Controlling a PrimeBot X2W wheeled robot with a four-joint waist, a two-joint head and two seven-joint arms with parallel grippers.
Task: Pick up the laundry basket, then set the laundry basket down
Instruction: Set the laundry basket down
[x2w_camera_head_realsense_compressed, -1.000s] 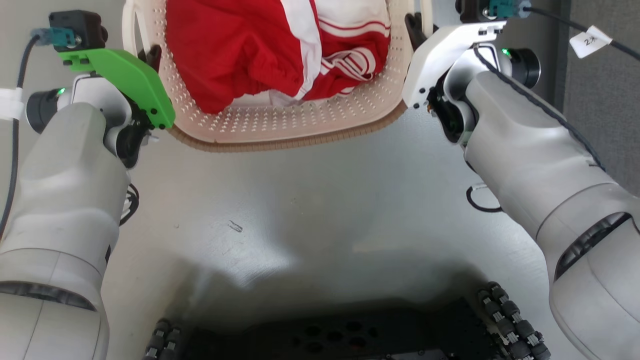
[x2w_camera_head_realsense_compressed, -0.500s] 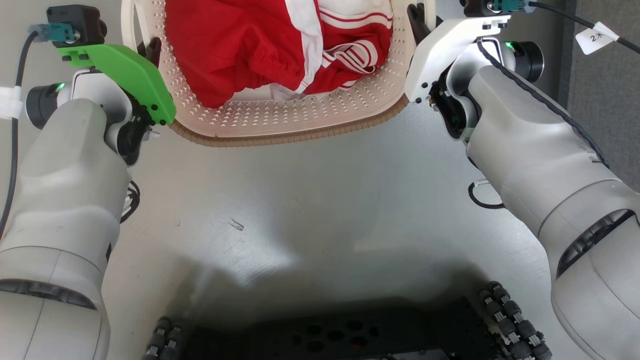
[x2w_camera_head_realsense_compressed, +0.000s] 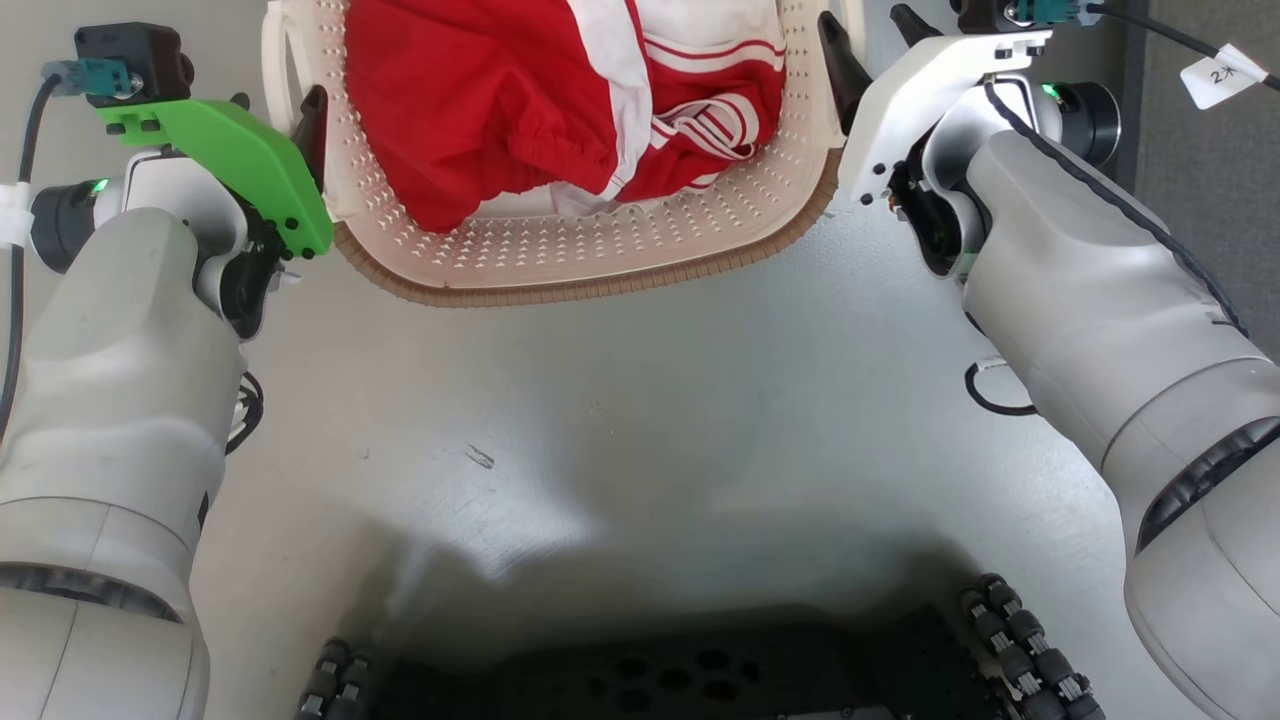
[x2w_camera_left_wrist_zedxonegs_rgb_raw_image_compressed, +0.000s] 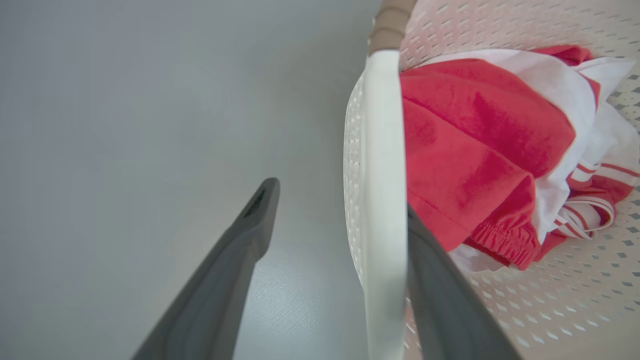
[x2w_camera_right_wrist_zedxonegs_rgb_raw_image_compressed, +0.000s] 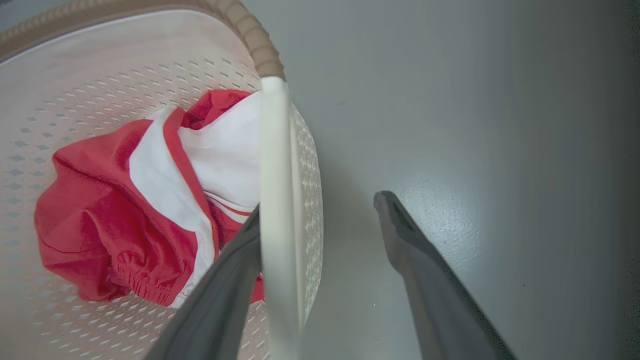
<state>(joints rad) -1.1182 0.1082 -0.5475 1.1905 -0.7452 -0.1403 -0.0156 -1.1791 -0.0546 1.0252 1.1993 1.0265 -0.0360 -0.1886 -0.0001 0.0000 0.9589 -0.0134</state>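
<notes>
Grey floor (x2w_camera_head_realsense_compressed: 640, 400) bearing laundry basket (x2w_camera_head_realsense_compressed: 560, 250), red-and-white clothing (x2w_camera_head_realsense_compressed: 500, 100) inside; left gripper (x2w_camera_left_wrist_zedxonegs_rgb_raw_image_compressed: 337, 200) and right gripper (x2w_camera_right_wrist_zedxonegs_rgb_raw_image_compressed: 320, 202), fingers (x2w_camera_left_wrist_zedxonegs_rgb_raw_image_compressed: 225, 280) released, spread wide, each astride a white handle (x2w_camera_left_wrist_zedxonegs_rgb_raw_image_compressed: 380, 150).

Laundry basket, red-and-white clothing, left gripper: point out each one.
laundry basket (x2w_camera_head_realsense_compressed: 560, 294): head view, brown woven rim.
red-and-white clothing (x2w_camera_head_realsense_compressed: 480, 100): head view, red fabric.
left gripper (x2w_camera_left_wrist_zedxonegs_rgb_raw_image_compressed: 340, 197): left wrist view, midway between its fingertips.

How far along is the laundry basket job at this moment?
Letting go looks done: the left gripper and right gripper each straddle a white side handle of the laundry basket, one finger inside, one outside. Both are open, clamping nothing, so the basket probably rests on the floor. It was just released.
</notes>
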